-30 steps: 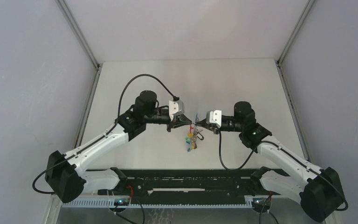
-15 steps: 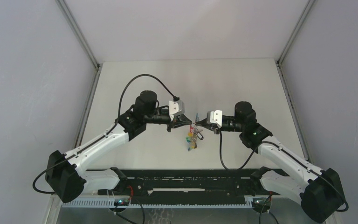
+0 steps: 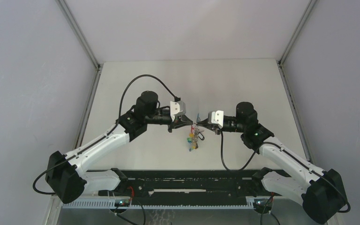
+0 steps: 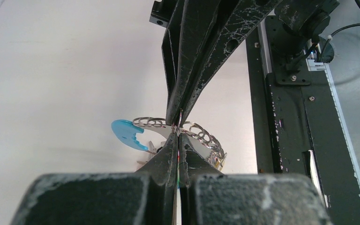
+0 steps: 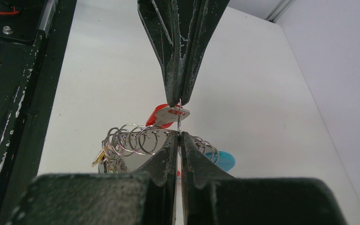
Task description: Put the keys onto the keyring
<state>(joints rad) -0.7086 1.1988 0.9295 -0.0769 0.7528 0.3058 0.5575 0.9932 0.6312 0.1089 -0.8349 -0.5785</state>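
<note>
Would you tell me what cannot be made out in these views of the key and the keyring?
1. Right wrist view: the right pincer covers the rim of the keyring below the red-tagged key, so whether it is threaded cannot be judged.
2. Left wrist view: the left pincer hides that key almost wholly.
3. Top view: keyring and key are too small to tell apart.

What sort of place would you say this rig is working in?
Probably a lab test cell, not a home: a white table boxed in by plain grey walls, with the left arm and right arm bolted to a black rail.
</note>
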